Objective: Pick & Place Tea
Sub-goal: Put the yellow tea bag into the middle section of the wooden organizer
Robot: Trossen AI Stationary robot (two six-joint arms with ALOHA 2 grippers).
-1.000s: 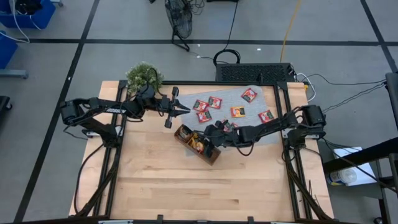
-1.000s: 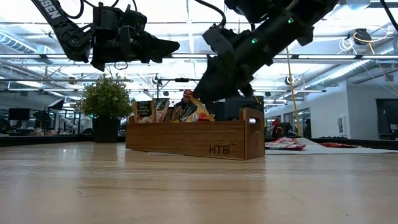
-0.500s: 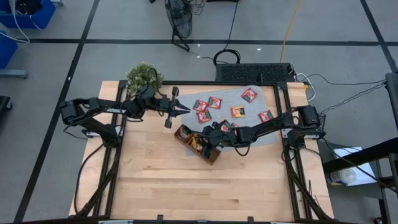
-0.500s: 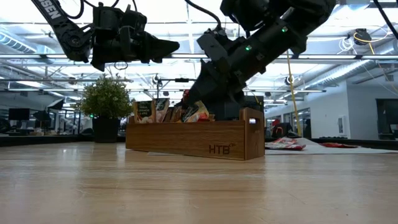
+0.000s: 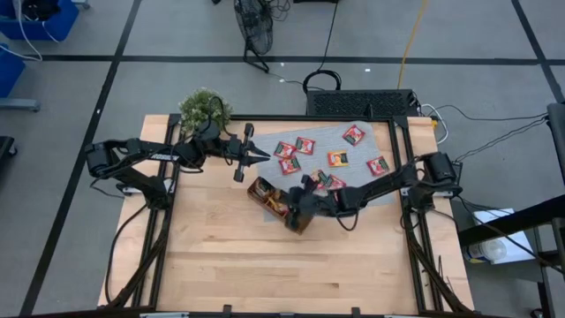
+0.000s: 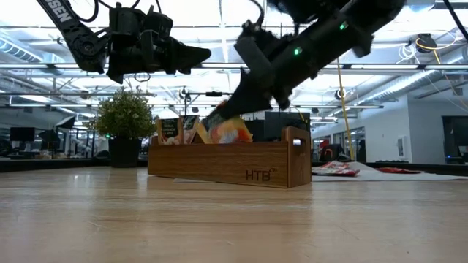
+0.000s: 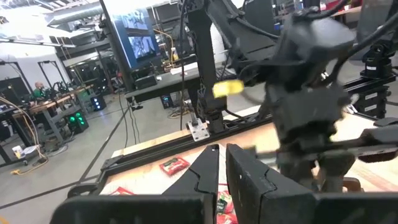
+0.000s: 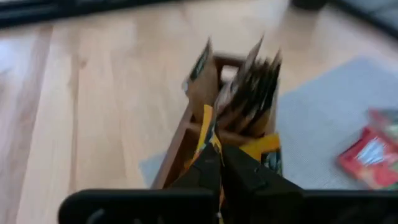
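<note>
The right claw (image 8: 219, 163) is pressed together on an orange tea packet (image 8: 208, 134), right over the wooden tray (image 5: 269, 205). The tray sits just under it, long side running slantwise. More tea packets (image 5: 305, 144) lie on the grey mat (image 5: 384, 140) behind. The left claw (image 5: 262, 155) waits farther off, pressed together, holding nothing.

Tea sachets (image 5: 290, 164): eight-ish red and orange foil squares flat on grey mat behind wooden tray (image 6: 227, 163). More sachets (image 6: 183, 130) upright, packed inside tray. One orange sachet (image 8: 210, 137) tilted over tray.
</note>
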